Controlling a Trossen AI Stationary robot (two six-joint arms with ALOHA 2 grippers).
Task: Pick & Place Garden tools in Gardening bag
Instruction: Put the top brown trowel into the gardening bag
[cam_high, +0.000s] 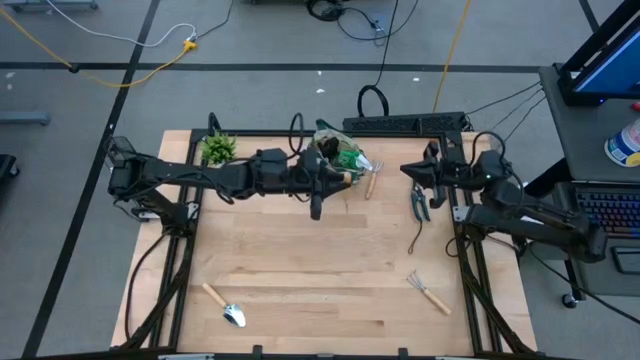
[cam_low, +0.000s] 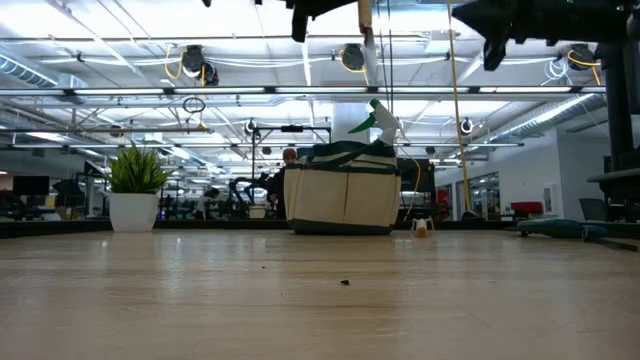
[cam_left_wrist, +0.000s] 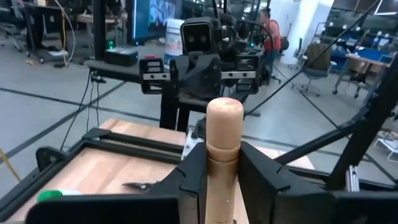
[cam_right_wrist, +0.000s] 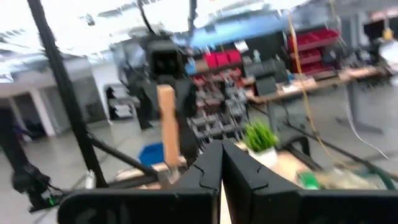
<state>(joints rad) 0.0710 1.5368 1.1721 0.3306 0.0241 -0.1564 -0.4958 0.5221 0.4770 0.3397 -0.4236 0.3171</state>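
1. The left arm reaches level across the far part of the pale wooden table (cam_high: 300, 270), from the left edge toward the middle. Its left hand (cam_high: 345, 178) hangs high over the round beige fabric bag with dark green trim (cam_low: 343, 198).
2. The left hand's dark fingers (cam_left_wrist: 194, 180) are pinched on the round wooden handle of a garden tool (cam_left_wrist: 222, 155); the tool's head is not discernible.
3. The green spray bottle with white nozzle (cam_low: 374, 122) stands in the bag, its nozzle above the rim.
4. The right arm is folded at the far right corner. Its right hand (cam_high: 412, 170) is raised above the table, fingers (cam_right_wrist: 242, 174) pressed together with nothing between them.
5. The teal-handled pruning shears (cam_high: 418, 204) lie on the table just beside the right hand.
6. The wooden-handled silver trowel (cam_high: 224, 306) lies near the front left.
7. The wooden-handled hand rake (cam_high: 430, 291) lies near the front right.
8. The small green potted plant in a white pot (cam_low: 135, 190) stands at the far left.
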